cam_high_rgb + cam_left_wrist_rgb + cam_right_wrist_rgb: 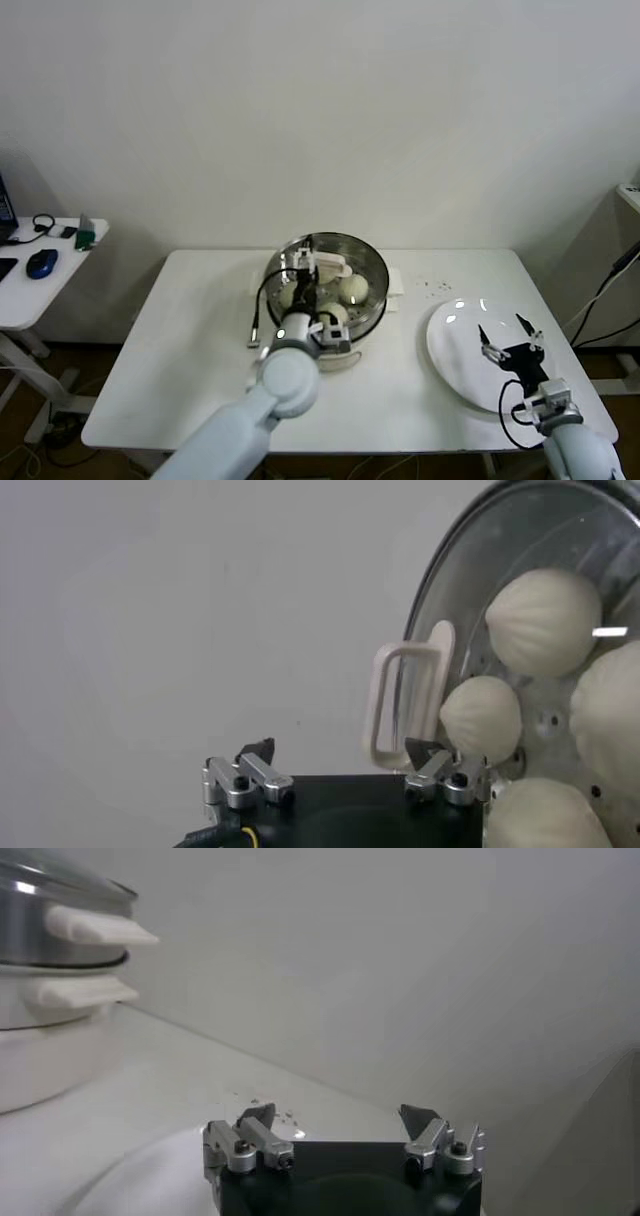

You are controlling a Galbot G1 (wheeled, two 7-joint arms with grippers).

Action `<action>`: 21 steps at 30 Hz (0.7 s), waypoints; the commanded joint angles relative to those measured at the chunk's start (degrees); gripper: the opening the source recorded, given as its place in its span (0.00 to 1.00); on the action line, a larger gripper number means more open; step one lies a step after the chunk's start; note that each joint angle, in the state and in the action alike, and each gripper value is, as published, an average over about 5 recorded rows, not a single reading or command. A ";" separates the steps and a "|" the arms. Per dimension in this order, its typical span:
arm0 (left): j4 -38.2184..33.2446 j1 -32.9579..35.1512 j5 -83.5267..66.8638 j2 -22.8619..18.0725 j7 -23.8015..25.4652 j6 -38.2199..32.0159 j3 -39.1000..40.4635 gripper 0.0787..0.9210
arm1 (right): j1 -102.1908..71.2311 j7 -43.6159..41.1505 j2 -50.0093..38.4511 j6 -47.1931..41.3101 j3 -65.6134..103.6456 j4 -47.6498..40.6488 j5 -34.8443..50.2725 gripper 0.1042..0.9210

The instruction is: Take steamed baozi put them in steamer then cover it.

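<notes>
The steamer (372, 268) stands at the table's middle on its white pot base (40, 1038). The glass cover (470, 550) lies on it, cream bar handle (410, 705) on top. Through the glass I see several steamed baozi (545, 620), one under the handle (480, 720) and others in the head view (352, 290). My left gripper (343, 752) hovers just over the cover (345, 245), open, nothing in it; the handle sits just inside one fingertip (425, 752). My right gripper (510, 348) hangs open and empty over the white plate (455, 340).
The plate (150, 1178) sits at the table's right. Small dark specks (435, 288) lie behind it. A low side table (30, 290) with a mouse and cables stands far left. The wall runs close behind the table (200, 340).
</notes>
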 commanded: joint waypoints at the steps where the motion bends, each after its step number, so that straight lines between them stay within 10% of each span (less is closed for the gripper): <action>1: -10.86 5.38 -4.69 4.48 -0.48 2.77 -2.39 0.88 | 0.73 4.07 0.22 -6.42 -0.45 0.67 0.93 0.88; 13: -18.86 20.38 -27.09 7.79 -18.20 -9.69 -20.81 0.88 | 0.24 1.52 0.51 -1.96 -0.63 0.98 1.57 0.88; 21: -17.60 35.04 -51.93 2.22 -29.00 -28.17 -39.83 0.88 | -1.34 0.57 1.63 0.30 -0.74 3.77 2.76 0.88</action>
